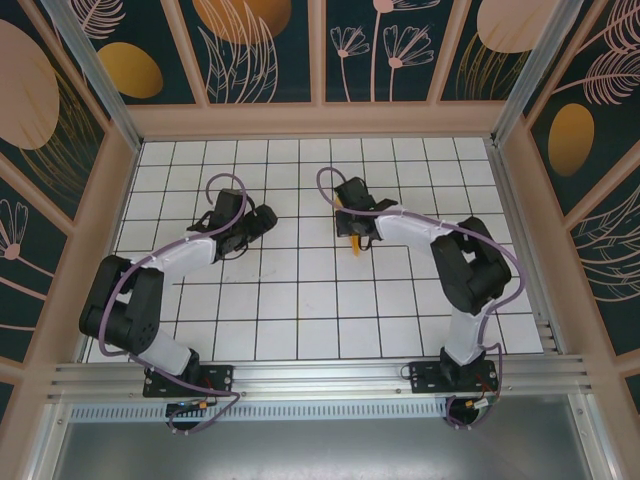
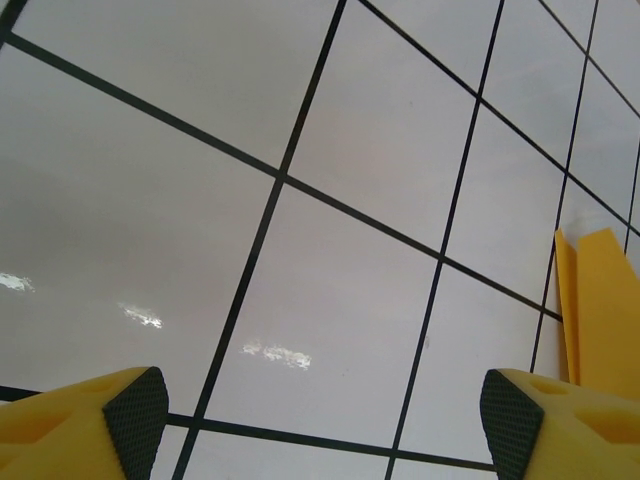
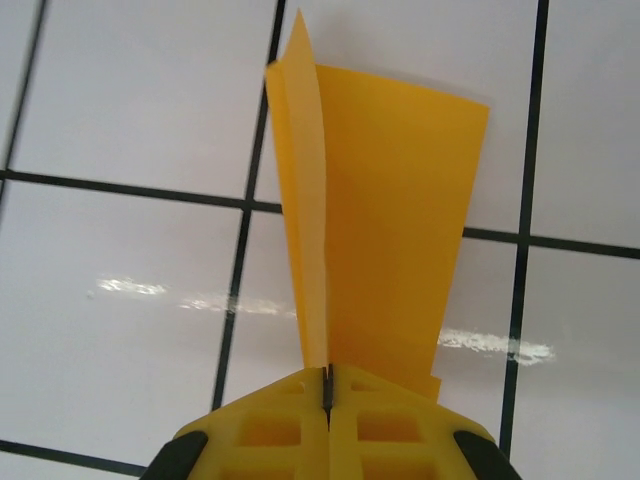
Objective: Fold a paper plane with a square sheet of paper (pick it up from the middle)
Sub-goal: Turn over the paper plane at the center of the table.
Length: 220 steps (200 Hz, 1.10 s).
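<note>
The paper plane (image 3: 390, 220) is the orange-yellow sheet folded into a narrow tapering form. One fold stands upright along its centre, and a wing spreads to the right over the tiles. My right gripper (image 3: 327, 385) is shut on the middle of its length at the centre fold. From above, the paper (image 1: 356, 244) shows as a short orange strip under the right gripper (image 1: 354, 228), right of the floor's centre. My left gripper (image 1: 264, 218) is about two tiles to the left, apart from the paper. Its fingers stand wide open (image 2: 325, 410) with only tiles between them. A corner of the paper (image 2: 605, 310) shows past the right finger.
The floor is white tiles (image 1: 300, 300) with black grid lines, walled by a beige frame (image 1: 320, 120) and patterned panels. An aluminium rail (image 1: 320, 375) runs along the near edge by the arm bases.
</note>
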### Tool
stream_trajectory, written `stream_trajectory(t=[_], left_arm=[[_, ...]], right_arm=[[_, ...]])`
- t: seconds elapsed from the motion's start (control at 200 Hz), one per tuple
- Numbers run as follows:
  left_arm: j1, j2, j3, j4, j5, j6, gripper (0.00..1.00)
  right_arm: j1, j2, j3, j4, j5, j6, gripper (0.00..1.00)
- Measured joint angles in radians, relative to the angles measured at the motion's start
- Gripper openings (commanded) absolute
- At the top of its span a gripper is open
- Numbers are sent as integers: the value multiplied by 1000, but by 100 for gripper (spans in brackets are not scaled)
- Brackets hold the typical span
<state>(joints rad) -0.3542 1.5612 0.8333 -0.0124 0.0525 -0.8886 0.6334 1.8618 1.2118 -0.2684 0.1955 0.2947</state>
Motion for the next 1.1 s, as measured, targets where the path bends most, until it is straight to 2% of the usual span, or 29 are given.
stream_trajectory(t=[0.225,0.365,0.746,1.101], left_arm=[[0,13,-6,27,34,-8,83],[0,16,-10,43,48,-15,83],[0,43,-31,102,105,-33,80],[0,81,-42,185,187,-49,72]], right_arm=[[63,59,47,-14,17,0,0],[94,62,47,-17,5,-1,8],[98,66,47,6,-173,-4,17],[83,104,50,18,-300,2,24]])
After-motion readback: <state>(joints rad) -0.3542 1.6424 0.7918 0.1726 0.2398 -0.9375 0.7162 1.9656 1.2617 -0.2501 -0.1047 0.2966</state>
